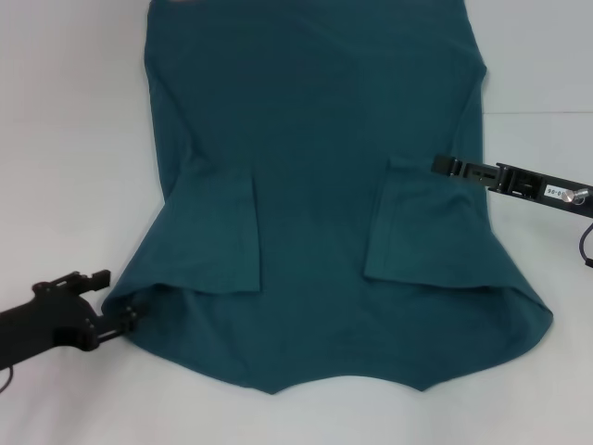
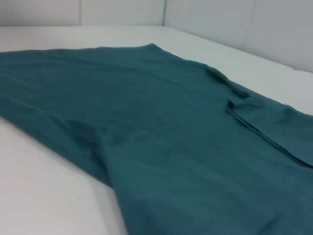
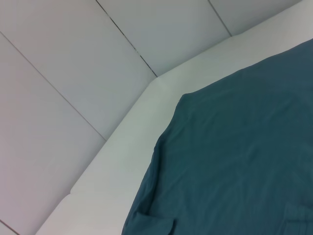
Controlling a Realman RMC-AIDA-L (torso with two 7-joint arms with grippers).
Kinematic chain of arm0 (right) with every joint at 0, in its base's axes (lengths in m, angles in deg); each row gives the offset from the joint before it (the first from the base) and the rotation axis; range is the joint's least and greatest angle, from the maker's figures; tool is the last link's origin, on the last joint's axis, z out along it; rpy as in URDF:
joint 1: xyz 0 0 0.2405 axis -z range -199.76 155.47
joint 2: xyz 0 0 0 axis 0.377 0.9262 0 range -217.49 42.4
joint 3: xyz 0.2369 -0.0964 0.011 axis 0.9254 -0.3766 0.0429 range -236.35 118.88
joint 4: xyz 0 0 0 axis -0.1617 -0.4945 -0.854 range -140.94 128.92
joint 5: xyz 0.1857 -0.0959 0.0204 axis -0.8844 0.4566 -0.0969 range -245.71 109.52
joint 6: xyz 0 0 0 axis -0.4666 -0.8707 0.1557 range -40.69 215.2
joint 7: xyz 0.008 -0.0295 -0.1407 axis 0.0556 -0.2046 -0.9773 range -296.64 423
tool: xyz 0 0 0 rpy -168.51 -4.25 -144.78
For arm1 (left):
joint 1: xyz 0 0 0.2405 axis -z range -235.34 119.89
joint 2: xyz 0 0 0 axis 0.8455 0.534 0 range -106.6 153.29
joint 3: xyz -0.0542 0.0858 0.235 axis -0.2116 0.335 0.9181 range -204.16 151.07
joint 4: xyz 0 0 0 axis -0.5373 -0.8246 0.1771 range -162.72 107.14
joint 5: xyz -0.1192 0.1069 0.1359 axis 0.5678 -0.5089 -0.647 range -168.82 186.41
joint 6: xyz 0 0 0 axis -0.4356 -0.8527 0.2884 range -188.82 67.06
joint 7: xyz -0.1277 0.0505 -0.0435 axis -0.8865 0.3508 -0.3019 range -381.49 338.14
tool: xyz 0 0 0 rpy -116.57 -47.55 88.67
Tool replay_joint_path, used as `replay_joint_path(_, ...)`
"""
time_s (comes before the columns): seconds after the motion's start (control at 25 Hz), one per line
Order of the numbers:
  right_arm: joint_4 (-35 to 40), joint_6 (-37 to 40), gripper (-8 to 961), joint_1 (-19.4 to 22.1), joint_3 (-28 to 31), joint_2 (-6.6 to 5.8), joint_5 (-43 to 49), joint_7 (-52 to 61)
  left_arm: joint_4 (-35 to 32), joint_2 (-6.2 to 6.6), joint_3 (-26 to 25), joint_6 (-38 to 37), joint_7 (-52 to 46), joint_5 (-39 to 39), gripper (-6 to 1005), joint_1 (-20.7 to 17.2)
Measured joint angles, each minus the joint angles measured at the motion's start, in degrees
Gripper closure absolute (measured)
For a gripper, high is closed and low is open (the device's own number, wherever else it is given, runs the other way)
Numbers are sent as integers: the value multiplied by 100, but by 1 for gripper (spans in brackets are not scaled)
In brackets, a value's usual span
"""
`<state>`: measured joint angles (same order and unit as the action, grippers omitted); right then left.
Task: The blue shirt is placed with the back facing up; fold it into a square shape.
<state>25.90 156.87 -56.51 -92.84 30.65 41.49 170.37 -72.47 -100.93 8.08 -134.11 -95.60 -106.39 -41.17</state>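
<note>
The blue shirt (image 1: 315, 185) lies spread flat on the white table (image 1: 65, 139), plain side up, with both sleeves folded inward over the body. It also shows in the left wrist view (image 2: 171, 147) and the right wrist view (image 3: 244, 156). My left gripper (image 1: 119, 298) is at the shirt's near left corner, open, with its fingers either side of the cloth's edge. My right gripper (image 1: 441, 165) reaches in from the right. Its tip is over the shirt's right edge, beside the folded right sleeve (image 1: 422, 222).
Bare white tabletop borders the shirt on the left, right and near side. A low white wall (image 3: 98, 161) runs along the table's far edges, with a corner seen in the right wrist view.
</note>
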Motion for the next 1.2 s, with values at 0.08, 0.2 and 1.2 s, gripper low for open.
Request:
replay_joint_path(0.08,0,0,35,0,0,0,0,0,-27,10,-78,13,-53,1,232,1)
replay_joint_path(0.2,0,0,35,1,0,7,0,-1,-28,16,-129,164,-69,-23,232,4)
replay_joint_path(1.2,0,-18,41,7,0,9,1,12,78,0,132,478,-226,-361,232,58)
